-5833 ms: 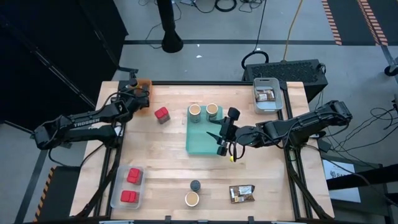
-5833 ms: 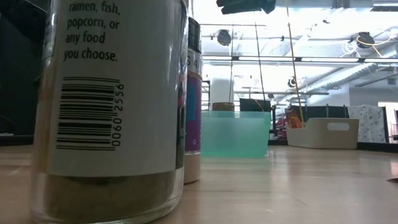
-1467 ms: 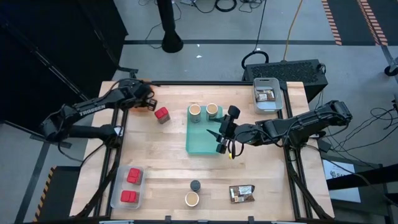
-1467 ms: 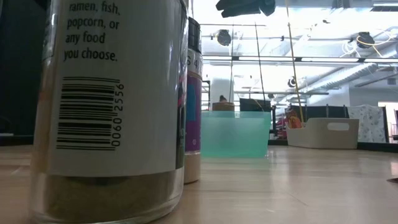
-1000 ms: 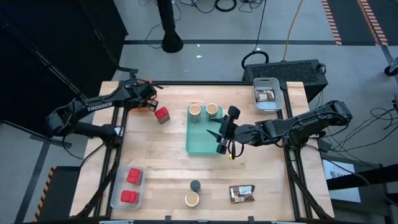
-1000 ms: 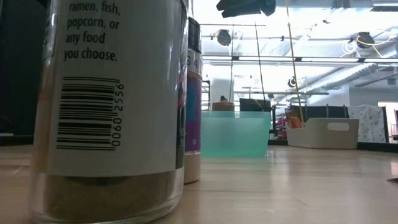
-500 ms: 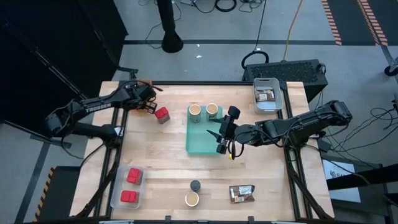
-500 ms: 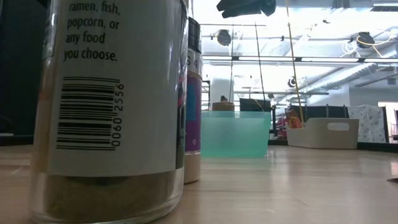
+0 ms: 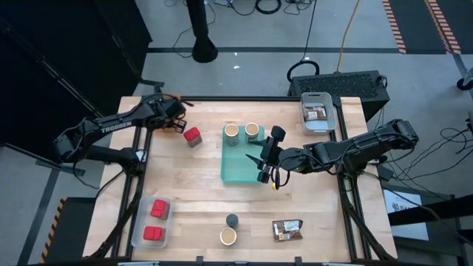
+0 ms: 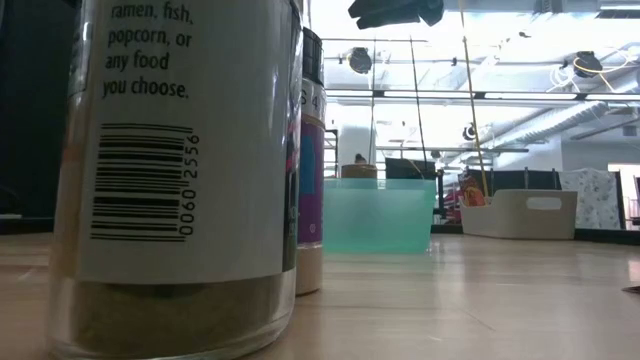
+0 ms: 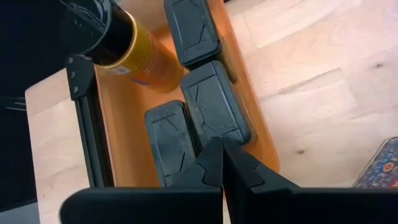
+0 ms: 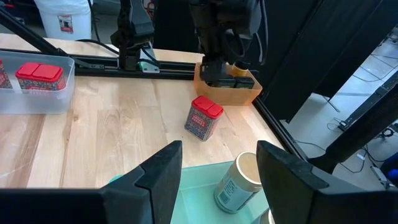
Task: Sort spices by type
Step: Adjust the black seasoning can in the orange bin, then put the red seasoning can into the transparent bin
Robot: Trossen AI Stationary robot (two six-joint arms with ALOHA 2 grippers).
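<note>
Left pincer (image 9: 175,123) clenched on nothing, poised over the orange tray (image 11: 118,118) at the far left corner of the tabletop (image 9: 192,192), just beside the loose red spice box (image 9: 193,136). Right pincer (image 9: 262,162) released, empty, hovering over the teal bin (image 9: 240,166), two tan jars (image 9: 242,131) standing at its far end. Other spices spread about: red boxes in the clear bin (image 9: 151,222) at near left, brown packets in the pale bin (image 9: 319,112) at far right, one brown packet (image 9: 287,230), a tan jar (image 9: 228,236) and a small dark jar (image 9: 232,220) loose along the near edge. Risks, as judgement: shut fingers likely to shove or topple the red box instead of gripping it; possible clipping of the tray wall or the yellow bottle (image 11: 134,53) standing inside. Pale planked wood, bare between the bins, dark rail frame around. Beyond, grey floor with cables, a black post, bright workshop lights and shelving.
</note>
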